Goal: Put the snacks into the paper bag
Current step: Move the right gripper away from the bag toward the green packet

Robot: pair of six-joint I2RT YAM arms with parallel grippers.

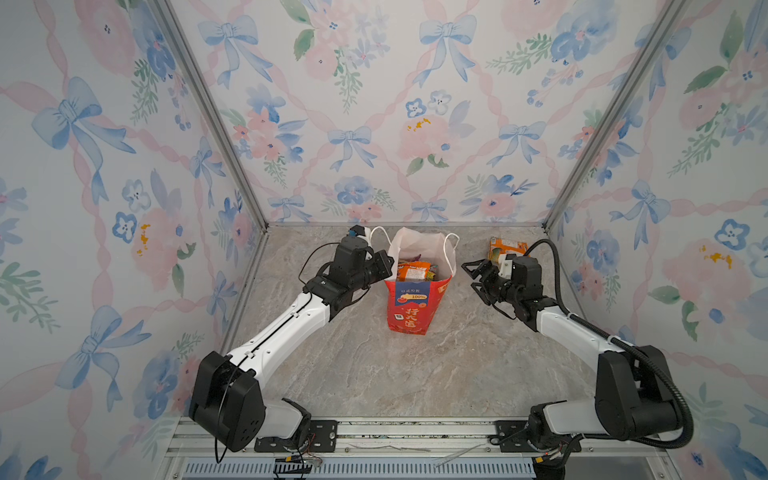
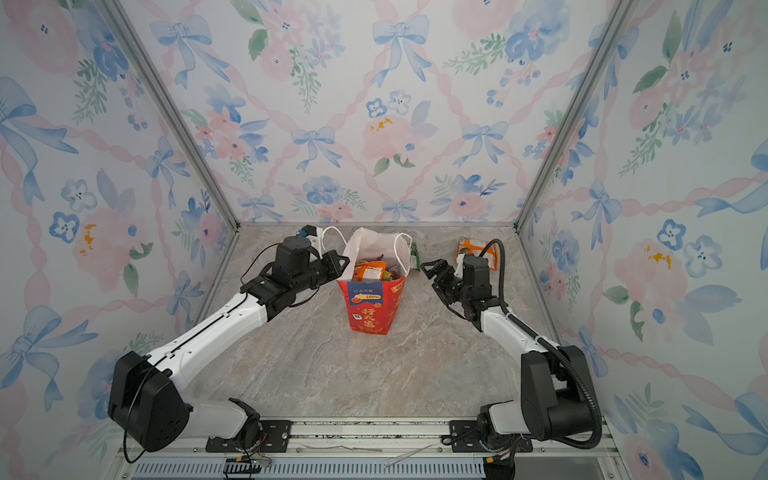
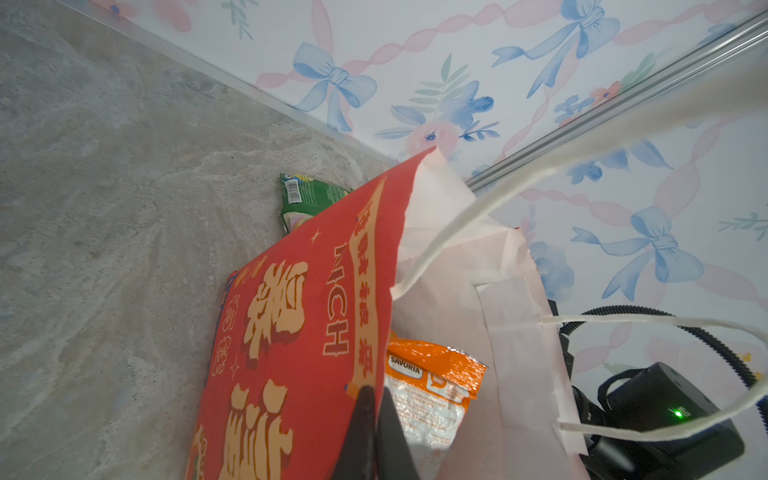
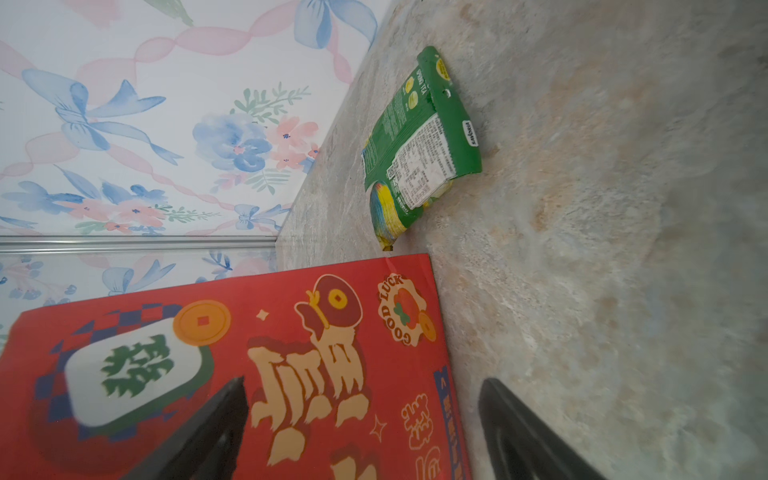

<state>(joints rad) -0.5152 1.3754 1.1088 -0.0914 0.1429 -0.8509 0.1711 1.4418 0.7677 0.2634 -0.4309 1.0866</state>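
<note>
1. Now, we find the bag (image 1: 409, 309) upright on the table (image 1: 374, 374), in the middle toward the far side. Its mouth is open and several snacks (image 1: 411, 272) lie heaped inside.
2. Our left gripper (image 3: 374, 415) is clamped on the bag's left wall near the rim, one finger on the red outside and one on the white inside.
3. Our right gripper (image 1: 472, 277) hangs just right of the bag, jaws spread wide with nothing between them.
4. Two snacks remain outside. The green packet (image 4: 419, 141) lies flat on the table just behind the bag's far right corner. The orange packet (image 1: 505, 247) lies farther right, near the far wall, partly hidden by our right wrist.
5. We judge both packets light, soft and puffed, with slick crinkly film that can slide between the jaws.
6. We would take the green packet across its narrow width or by a crimped end seal, where the film is flat and stiffer. A gentle squeeze should do, since the contents may be brittle.
7. Lying flat, the packet gives little edge to catch, so we expect to press the jaws down around it.
8. We judge the bag to be thin, light paper that tips or creases easily, so the left hold probably steadies it.
9. We would drop packets from above the mouth, clear of the handles (image 1: 451, 247), which could snag a finger.
</note>
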